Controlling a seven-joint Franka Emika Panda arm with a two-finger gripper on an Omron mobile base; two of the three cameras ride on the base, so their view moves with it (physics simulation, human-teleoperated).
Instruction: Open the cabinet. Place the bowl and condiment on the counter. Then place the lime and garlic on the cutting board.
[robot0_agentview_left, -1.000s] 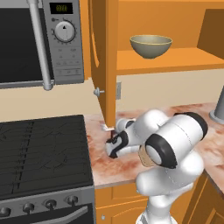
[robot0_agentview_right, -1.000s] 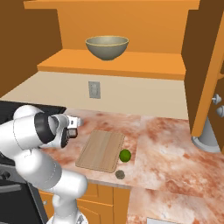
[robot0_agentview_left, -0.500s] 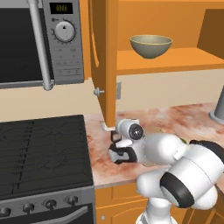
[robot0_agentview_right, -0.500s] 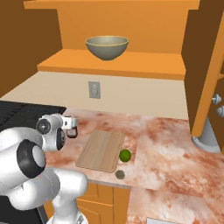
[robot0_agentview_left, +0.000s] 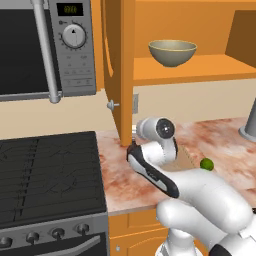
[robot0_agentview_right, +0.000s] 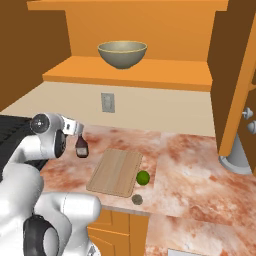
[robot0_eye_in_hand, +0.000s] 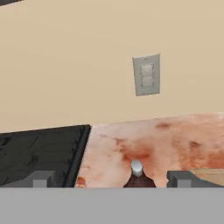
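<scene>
Glossy white rounded arm (robot0_agentview_left: 200, 195) with dark joint bands

Condiment (robot0_eye_in_hand: 137, 175) bottle top at bottom center between wide-apart jaws, on marbled bench (robot0_eye_in_hand: 175, 140); stove top (robot0_eye_in_hand: 39, 155) lower left; wall outlet (robot0_eye_in_hand: 146, 75) upper right.

Silver microwave (robot0_agentview_left: 47, 47) with round dial (robot0_agentview_left: 74, 36) and long vertical handle (robot0_agentview_left: 46, 50), mounted above black stove top (robot0_agentview_left: 47, 170). Row of dark stove knobs (robot0_agentview_left: 32, 237) along front edge. Grey wall outlet (robot0_eye_in_hand: 147, 75) on beige wall (robot0_eye_in_hand: 78, 61). Grey metal object (robot0_agentview_right: 236, 157) at far right.
</scene>
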